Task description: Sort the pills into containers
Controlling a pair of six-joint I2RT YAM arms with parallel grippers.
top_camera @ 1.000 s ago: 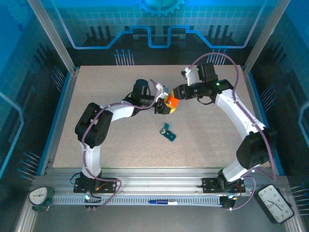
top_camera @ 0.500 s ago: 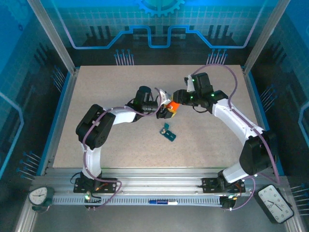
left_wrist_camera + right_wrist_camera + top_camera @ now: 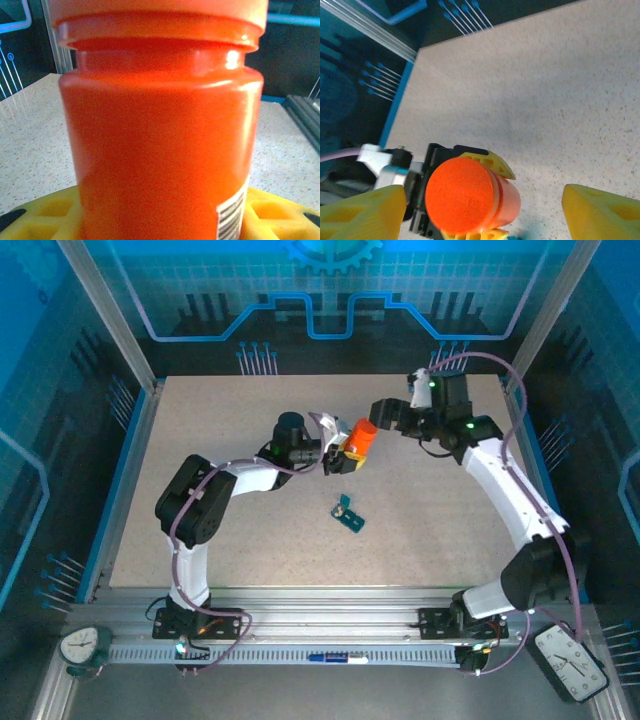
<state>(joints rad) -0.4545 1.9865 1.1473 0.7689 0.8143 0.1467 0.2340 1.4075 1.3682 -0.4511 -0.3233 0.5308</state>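
My left gripper [image 3: 348, 452] is shut on the body of an orange cylindrical bottle [image 3: 362, 434], held above the table's middle with its orange cap on. In the left wrist view the bottle [image 3: 160, 140] stands between my yellow fingers [image 3: 45, 215]. My right gripper [image 3: 384, 412] hangs open just right of the cap, not touching it. In the right wrist view the cap [image 3: 460, 197] faces the camera between that gripper's spread fingers [image 3: 365, 212]. The dark-teal containers box [image 3: 349, 515] lies on the table below the bottle. The pills are out of view.
The speckled table [image 3: 220, 430] is bounded by blue rails and metal posts [image 3: 110, 315]. Two clocks [image 3: 80, 645] [image 3: 572, 658] sit at the near corners beside the arm bases.
My right gripper, shut at the bottle's cap before, has opened and drawn back to the right. The left gripper still holds the bottle, shifted slightly.
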